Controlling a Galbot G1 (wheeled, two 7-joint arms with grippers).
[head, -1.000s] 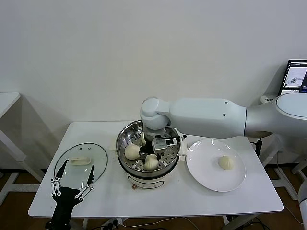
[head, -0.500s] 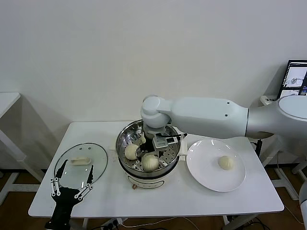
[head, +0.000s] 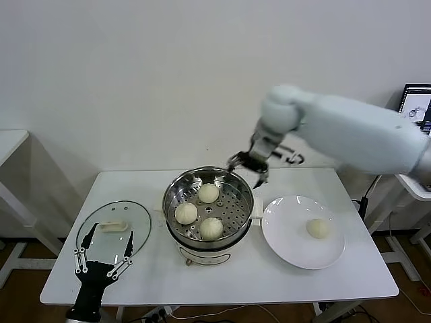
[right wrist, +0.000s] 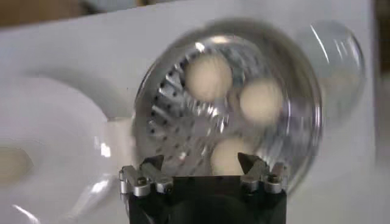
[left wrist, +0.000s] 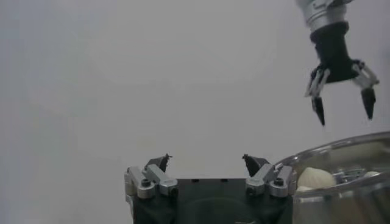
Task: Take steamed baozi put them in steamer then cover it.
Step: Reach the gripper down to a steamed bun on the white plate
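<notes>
The right arm (head: 357,131) was sheathed in a smooth, glossy white shell, thick and rounded, ending in a ball-like white joint from which a slimmer dark and silver wrist ran to the right gripper (head: 248,168), a black claw with silver-grey linkage fingers that tapered to pointed black tips. The left gripper (head: 102,262) had a matte black body on a black stalk, with thin white-and-silver link bars dotted with small pivot screws and black pointed ends. Seen from the wrist cameras, each gripper showed a flat black base flanked by silver knuckle blocks, each fixed by a round dark screw
</notes>
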